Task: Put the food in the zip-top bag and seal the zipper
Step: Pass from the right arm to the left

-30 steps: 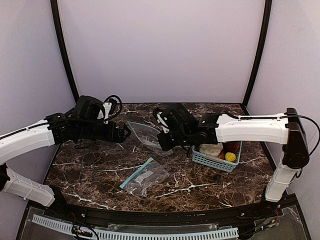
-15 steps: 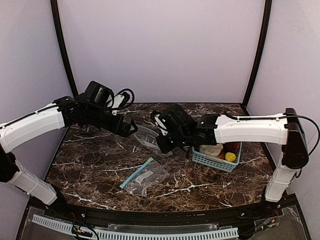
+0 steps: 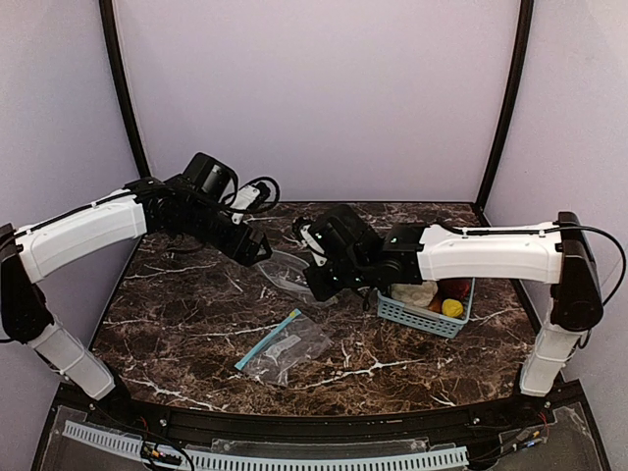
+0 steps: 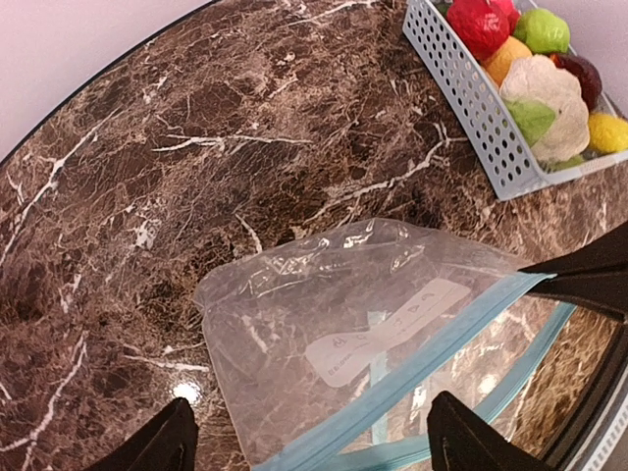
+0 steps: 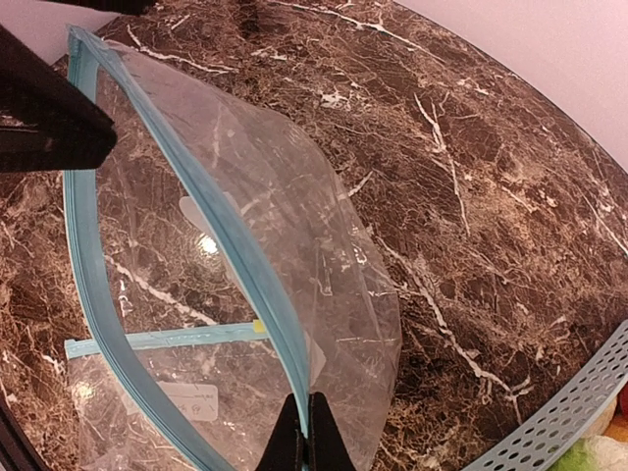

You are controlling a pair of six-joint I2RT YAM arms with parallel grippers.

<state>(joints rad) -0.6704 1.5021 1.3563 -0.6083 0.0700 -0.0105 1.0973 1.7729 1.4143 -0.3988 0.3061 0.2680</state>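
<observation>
Right gripper (image 5: 303, 417) was clenched on the blue zipper rim of the clear zip-top bag (image 5: 265, 245), pinching one lip between closed fingers. The bag was held up off the bench (image 3: 177, 324) over its rear-centre area, mouth gaping, with the two zipper strips bowed apart. Left gripper (image 4: 314, 422) was released: its fingers (image 4: 172, 446) stood wide apart, with the bag's nearer rim running between them but not clamped. From the right wrist view, one black left finger sat right at the far corner of the bag mouth; whether it touched the rim could not be told. The bag was empty apart from a white printed label on its wall. The toy food (image 4: 549, 98) was all in the light-blue slotted basket (image 3: 412, 316), which stood near the right edge of the bench, just beside and partly under the right forearm. Pieces visible in the basket: white cauliflower with green leaves, a red piece (image 4: 481, 25), a green one (image 4: 540, 29), an orange one (image 4: 505, 61), a dark red one (image 4: 581, 74) and a yellow one (image 4: 608, 132). A second clear bag (image 3: 289, 348) with a blue zipper lay flat near the bench centre, toward the front edge, apart from both grippers.
</observation>
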